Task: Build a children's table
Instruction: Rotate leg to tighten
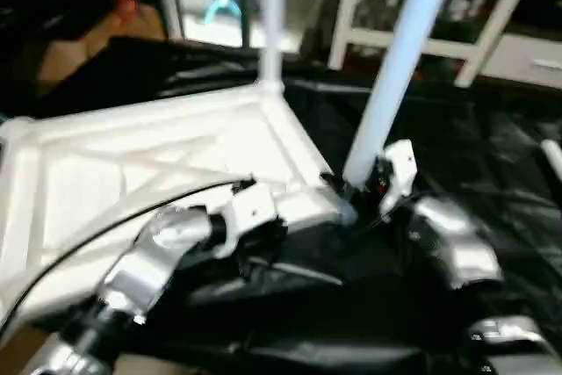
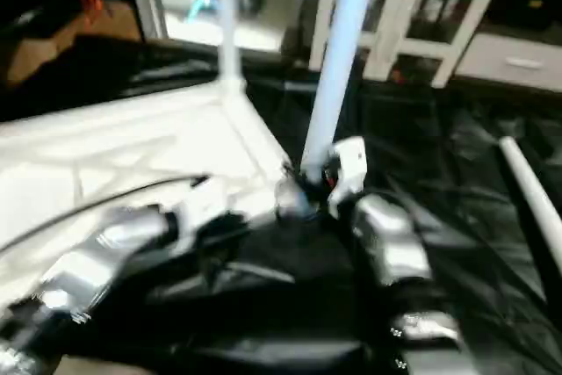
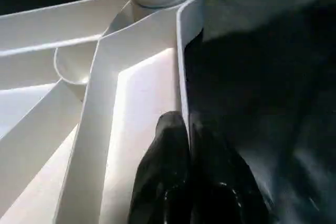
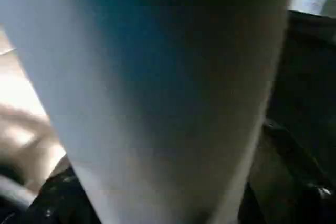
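Far leg already stands in its corner socket; the near leg rises from the right claw, grip unclear. Left claw pinches the tabletop rim closed. A loose leg waits beyond the right claw.

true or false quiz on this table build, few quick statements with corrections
1. The tabletop lies underside up, ribs showing. True.
2. No leg has been fitted yet. False: one leg stands upright in the far corner socket, and a second leg rises tilted at the near corner.
3. The left gripper is shut on the tabletop's edge wall. True.
4. The right gripper is up near the top of the second leg. False: it is at that leg's base, by the corner.
5. A loose leg lies on the black sheet on the robot's right. True.
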Motion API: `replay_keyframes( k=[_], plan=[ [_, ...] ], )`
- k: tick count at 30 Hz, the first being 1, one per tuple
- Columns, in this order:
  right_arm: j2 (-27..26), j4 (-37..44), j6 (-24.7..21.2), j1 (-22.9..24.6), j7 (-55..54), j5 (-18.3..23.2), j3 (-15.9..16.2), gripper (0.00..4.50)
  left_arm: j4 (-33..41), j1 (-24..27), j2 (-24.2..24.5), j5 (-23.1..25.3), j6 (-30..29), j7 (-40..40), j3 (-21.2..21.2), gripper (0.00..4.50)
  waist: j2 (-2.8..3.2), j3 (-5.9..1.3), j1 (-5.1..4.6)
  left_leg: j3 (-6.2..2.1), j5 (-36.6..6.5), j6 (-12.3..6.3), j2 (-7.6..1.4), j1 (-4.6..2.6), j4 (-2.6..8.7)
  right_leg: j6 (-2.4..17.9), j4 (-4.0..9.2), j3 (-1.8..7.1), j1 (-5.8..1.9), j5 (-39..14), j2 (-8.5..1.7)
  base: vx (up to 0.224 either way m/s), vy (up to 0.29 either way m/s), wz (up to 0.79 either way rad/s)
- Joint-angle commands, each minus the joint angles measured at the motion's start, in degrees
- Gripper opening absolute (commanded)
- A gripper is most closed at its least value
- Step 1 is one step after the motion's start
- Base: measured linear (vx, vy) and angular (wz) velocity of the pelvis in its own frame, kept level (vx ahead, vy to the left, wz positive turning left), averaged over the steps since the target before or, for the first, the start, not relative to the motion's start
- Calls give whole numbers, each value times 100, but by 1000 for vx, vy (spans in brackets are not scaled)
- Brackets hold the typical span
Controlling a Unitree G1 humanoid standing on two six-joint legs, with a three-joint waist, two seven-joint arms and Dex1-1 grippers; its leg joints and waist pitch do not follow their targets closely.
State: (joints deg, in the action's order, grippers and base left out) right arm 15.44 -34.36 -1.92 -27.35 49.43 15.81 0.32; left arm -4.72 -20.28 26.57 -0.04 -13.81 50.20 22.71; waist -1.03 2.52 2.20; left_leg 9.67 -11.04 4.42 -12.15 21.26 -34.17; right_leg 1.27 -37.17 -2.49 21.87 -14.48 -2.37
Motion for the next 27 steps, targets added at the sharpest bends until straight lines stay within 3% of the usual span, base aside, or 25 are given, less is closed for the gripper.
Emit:
replay_keyframes(
  k=[1,2,3,5,7,12,27],
  plan=[
    [488,119,-184,17,361,186,-368,328,-25,177,195,33,64,402,147,0,59,-349,-17,2,-149,-416,-120,-63,298,1447,340,271,-325,1626,-401,0,0,0],
    [604,161,-275,36,591,292,-410,328,-58,181,244,36,104,413,122,0,57,-354,-12,-2,-108,-437,-117,-62,297,1459,332,269,-338,1706,-395,0,0,0],
    [741,181,-321,59,860,400,-440,328,-123,171,301,26,169,437,102,0,2,-371,-10,6,-33,-530,-114,-53,279,1487,322,270,-358,1890,-402,0,0,0],
    [771,182,-328,64,921,422,-446,328,-141,168,314,24,187,442,98,0,25,-375,8,5,74,-584,-118,-50,265,1518,299,266,-344,1984,-414,0,0,0],
    [771,182,-328,64,921,422,-446,328,-141,168,314,24,187,442,98,0,11,-378,2,6,107,-600,-107,-38,262,1520,298,264,-355,1967,-422,0,0,0],
    [771,182,-328,64,921,422,-446,328,-141,168,314,24,187,442,98,0,19,-367,3,5,7,-532,-128,-60,273,1519,323,262,-332,1612,-427,0,0,0],
    [771,182,-328,64,921,422,-446,328,-141,168,314,24,187,442,98,0,10,-388,8,8,170,-591,-111,-51,245,1525,293,262,-348,1840,-415,0,0,0]
  ],
)
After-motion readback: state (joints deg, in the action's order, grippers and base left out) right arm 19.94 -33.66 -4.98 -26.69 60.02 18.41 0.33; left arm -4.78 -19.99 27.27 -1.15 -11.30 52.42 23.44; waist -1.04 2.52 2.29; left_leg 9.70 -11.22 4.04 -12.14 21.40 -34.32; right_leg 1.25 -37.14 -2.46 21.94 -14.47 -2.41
